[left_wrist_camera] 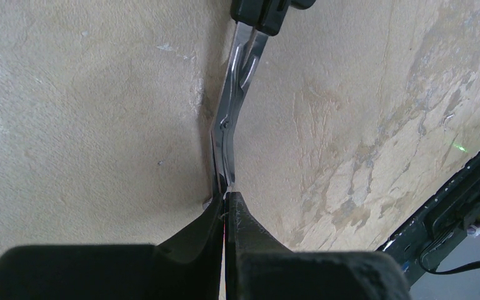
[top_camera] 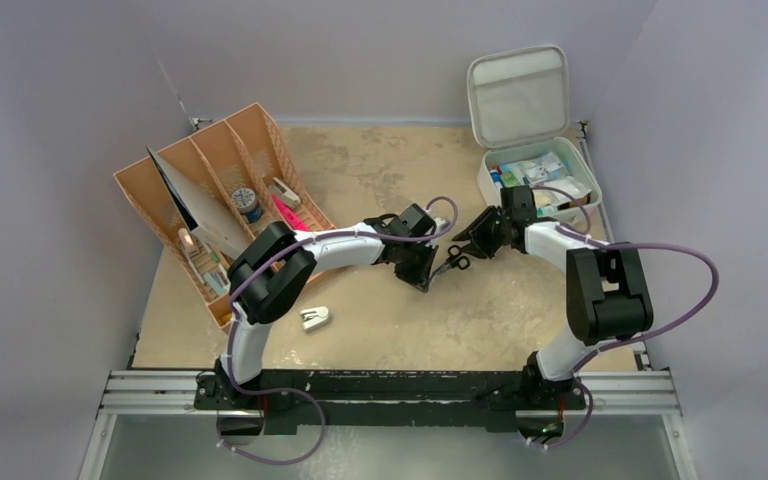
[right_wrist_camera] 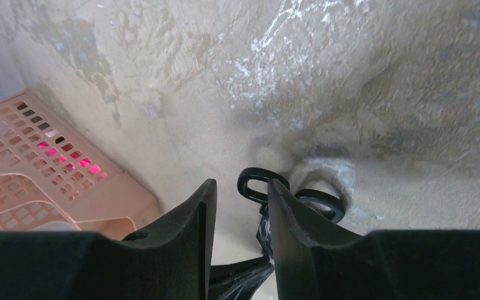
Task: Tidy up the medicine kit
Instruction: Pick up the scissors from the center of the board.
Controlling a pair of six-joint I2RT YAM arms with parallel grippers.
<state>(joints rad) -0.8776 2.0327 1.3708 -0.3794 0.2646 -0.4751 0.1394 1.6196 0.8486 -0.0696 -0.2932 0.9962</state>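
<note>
Here, a midair handover that could drop the scissors

On the left, the left gripper [left_wrist_camera: 225,199] has its jaws pressed together on the blade tip of the scissors [left_wrist_camera: 228,119], a thin hold on smooth metal. The scissors bridge the gap above the table [top_camera: 390,170], with their handles toward the right. There the right gripper [right_wrist_camera: 240,190] has its jaws part spread just short of the black handle loops; they do not clamp them yet. The risk, as I judge it: if the left lets go before the right has a firm bite, the scissors fall to the table. If both pull while pinching, the blade may slip out or twist. A grip on only a loop's edge could also let the scissors swing. Farthest right lies the kit [top_camera: 518,98], lid up and base holding packets, well apart from both pairs of jaws, behind and beyond the right gripper
</note>
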